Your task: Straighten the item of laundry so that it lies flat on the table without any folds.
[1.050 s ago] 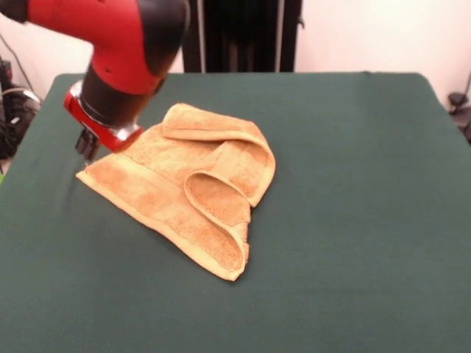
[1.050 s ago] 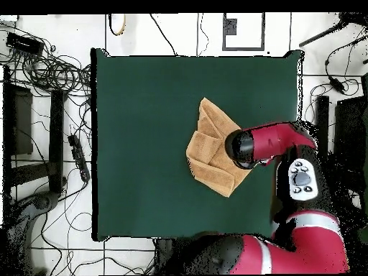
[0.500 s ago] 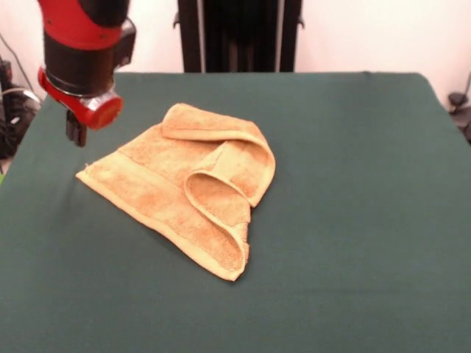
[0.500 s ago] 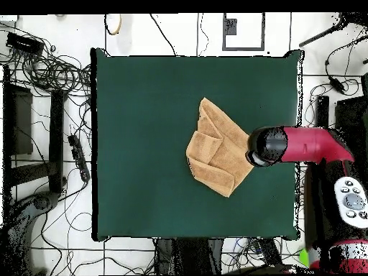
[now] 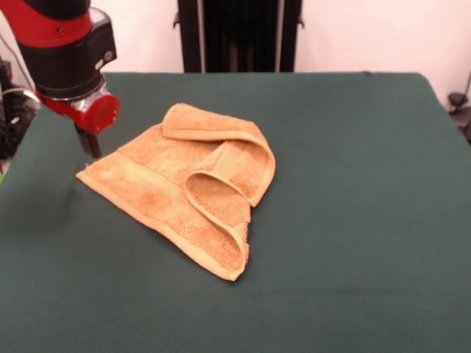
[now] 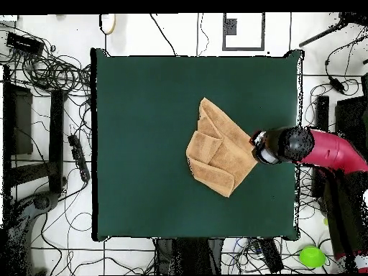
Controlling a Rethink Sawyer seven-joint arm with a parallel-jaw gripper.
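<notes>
- The gripper (image 5: 91, 143) hangs just above the table (image 5: 353, 220), right beside one pointed corner of the towel (image 5: 184, 187). That corner is the nearest piece of cloth to it, a little below and to the side of the tips in the front view.
- From the gripper, the rest of the towel spreads away toward the middle of the table. Its long flat edge runs off diagonally from that corner, and the folded-over layers lie beyond it, well apart from the tips.
- In the overhead view the gripper (image 6: 263, 151) sits at the towel's (image 6: 218, 147) edge on the side nearest the arm; the heap stretches away from it at a slant.
- The towel is far from flat. One end is rolled back on itself in a loop, and another flap is doubled over at the far end, so several layers are stacked there.
- My guess is the coming move turns on that near corner — it is single-layer, lies free on the felt, and any pull would have to go away from the heap.
- Gripper state: closed. Only a dark stub shows under the red collar, and nothing appears to be held.
- No label is visible, and whatever lies under the folds is hidden.
</notes>
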